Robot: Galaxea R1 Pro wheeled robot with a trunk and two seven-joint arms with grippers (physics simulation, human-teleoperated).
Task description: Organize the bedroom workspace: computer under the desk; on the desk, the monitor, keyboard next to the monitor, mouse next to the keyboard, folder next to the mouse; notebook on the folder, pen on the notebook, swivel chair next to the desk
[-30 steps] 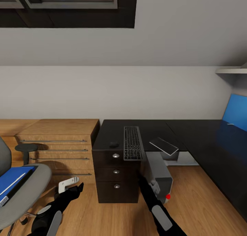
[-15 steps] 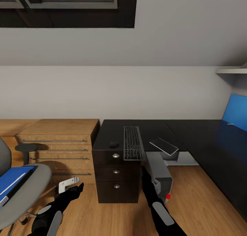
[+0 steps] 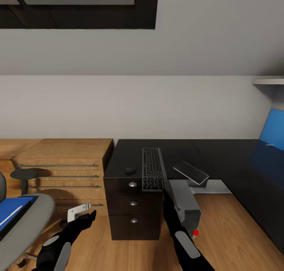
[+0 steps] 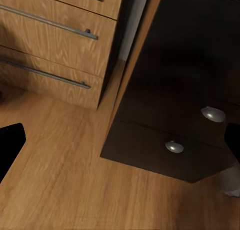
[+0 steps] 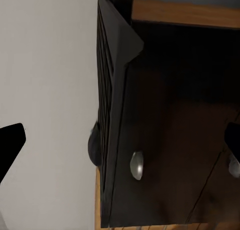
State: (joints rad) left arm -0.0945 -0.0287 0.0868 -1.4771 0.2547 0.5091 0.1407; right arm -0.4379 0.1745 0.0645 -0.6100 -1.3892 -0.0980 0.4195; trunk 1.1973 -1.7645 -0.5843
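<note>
The black desk (image 3: 221, 154) carries the keyboard (image 3: 152, 168), a small dark mouse (image 3: 130, 170) to its left, and the dark grey notebook (image 3: 191, 172) overhanging the front edge. Under that edge stands the grey computer (image 3: 186, 206). At the far left is the swivel chair (image 3: 27, 223) with the blue folder (image 3: 10, 212) on its seat. My left gripper (image 3: 91, 214) hangs low between chair and drawer unit, open (image 4: 125, 130). The right gripper (image 3: 165, 204) is in front of the drawers beside the computer, also open (image 5: 125, 132). The monitor is out of view; the white pen lies on the folder.
The desk's dark three-drawer unit (image 3: 133, 212) is right in front of me. A light wooden low cabinet (image 3: 67, 160) stands to its left. At the right is a blue panel (image 3: 273, 133) under a wall shelf (image 3: 269, 81). Wooden floor (image 3: 228, 239) lies ahead on the right.
The whole view has shifted: the chair sits further toward the left edge and the desk slightly lower and closer, so the camera moved. Both arms keep their pose and nothing was grasped.
</note>
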